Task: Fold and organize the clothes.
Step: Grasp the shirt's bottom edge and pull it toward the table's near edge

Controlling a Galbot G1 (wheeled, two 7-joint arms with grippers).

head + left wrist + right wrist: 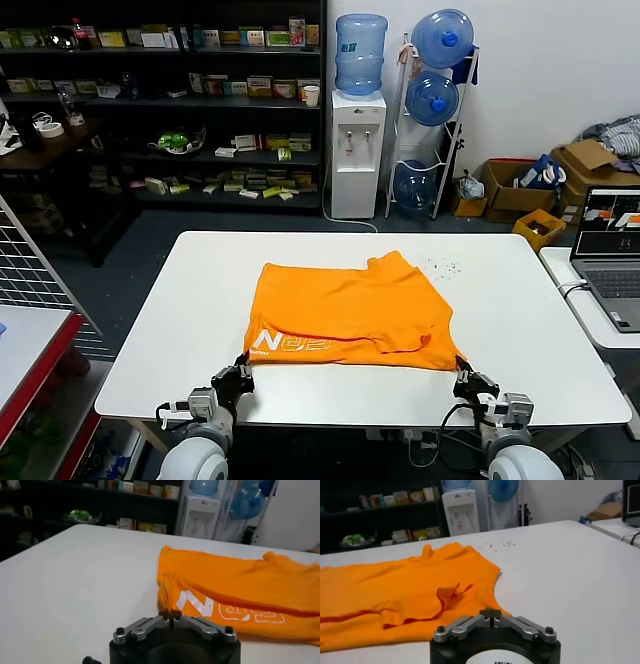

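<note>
Orange T-shirt [350, 310] lies partly folded mid-table, hem toward the left | left gripper [243, 362] and right gripper [463, 368], jaws pressed together, pinch its near corners | lift both evenly, fold square.

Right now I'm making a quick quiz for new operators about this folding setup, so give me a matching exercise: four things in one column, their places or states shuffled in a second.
Things:
1. T-shirt
2. left gripper
3. right gripper
4. laptop

Places or states:
A. on the side table to the robot's right
B. shut on the shirt's near corner by the white lettering
C. lying partly folded on the white table
D. shut on the shirt's near corner away from the lettering

Pairs: 1-C, 2-B, 3-D, 4-A
</note>
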